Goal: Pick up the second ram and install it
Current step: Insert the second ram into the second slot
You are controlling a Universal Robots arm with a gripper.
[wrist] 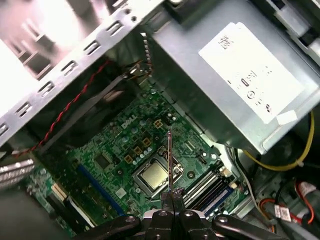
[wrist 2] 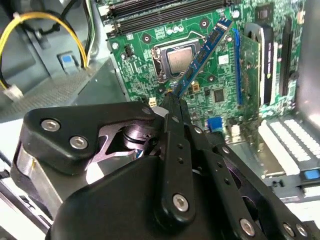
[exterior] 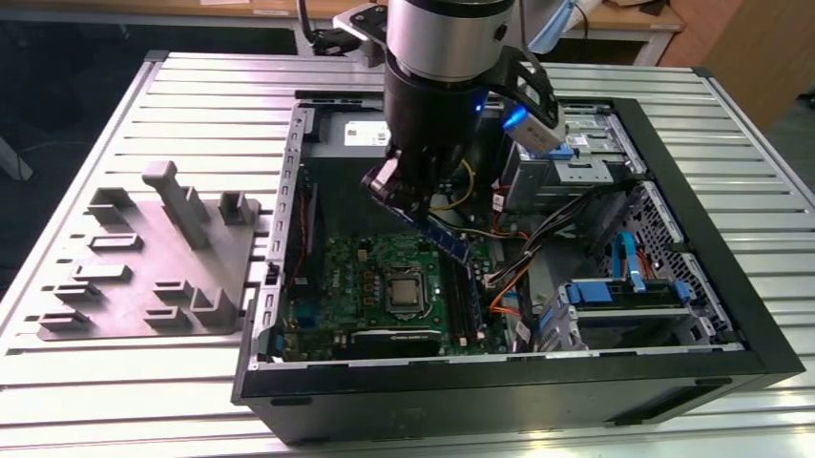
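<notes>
Fingers clamped on one end of the second ram, stick held tilted in the air inside the open computer case, above the green motherboard (near its processor socket), grey holder tray beside the case on the slatted surface

Second ram: long, thin blue-green circuit-board stick, near the centre of the exterior view, tilted, clamped at one end by the end effector, hanging above the green motherboard; seen edge-on in the first wrist view
</notes>
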